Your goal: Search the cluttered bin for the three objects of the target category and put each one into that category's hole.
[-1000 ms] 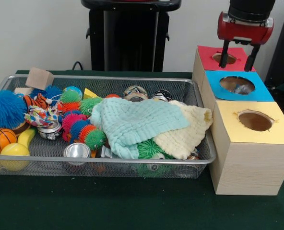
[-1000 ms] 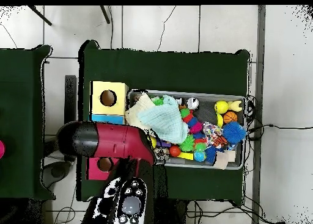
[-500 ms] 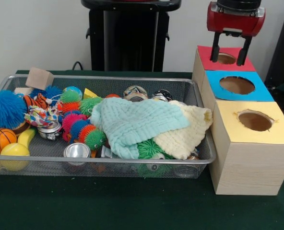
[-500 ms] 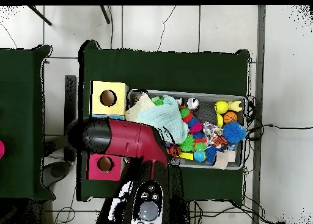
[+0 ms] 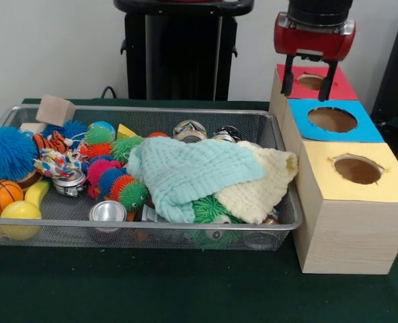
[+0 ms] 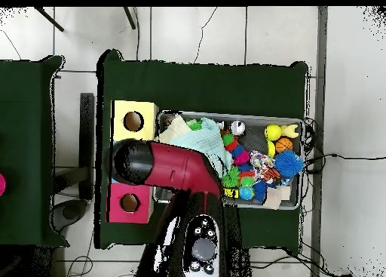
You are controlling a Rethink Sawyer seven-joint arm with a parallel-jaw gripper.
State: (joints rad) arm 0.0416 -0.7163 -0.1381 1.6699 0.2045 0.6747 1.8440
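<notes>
Gripper (image 5: 310, 84) hangs high over the blue box, fingers spread and carrying nothing, so it looks free to head for a pick. The wire bin (image 5: 280, 145) sits just left of the 3 boxes, keeping each carry short. Mint cloth (image 5: 192, 171) and cream cloth (image 5: 263, 185) drape over the toys, likely hiding targets; which category counts, I can't tell.
</notes>
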